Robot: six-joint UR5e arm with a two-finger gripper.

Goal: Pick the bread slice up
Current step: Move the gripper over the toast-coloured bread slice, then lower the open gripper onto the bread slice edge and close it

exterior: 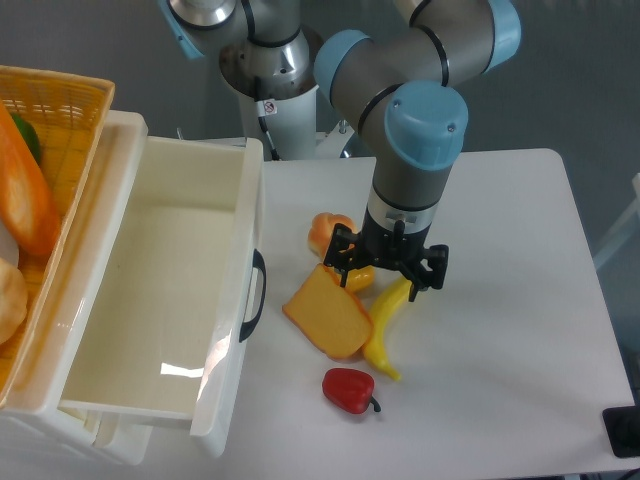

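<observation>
Gripper (pixel 390 272) w/ jaws spread, empty, hovers high above bread slice (pixel 326 314) on table (pixel 500 330); grasp & lift not yet done.

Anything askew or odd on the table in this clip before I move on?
Nothing is spilled or broken. The toy food is bunched tightly: the bread slice lies at an angle, touching or overlapping the banana, with the end effector high over the cluster. The white bin looks empty.
</observation>
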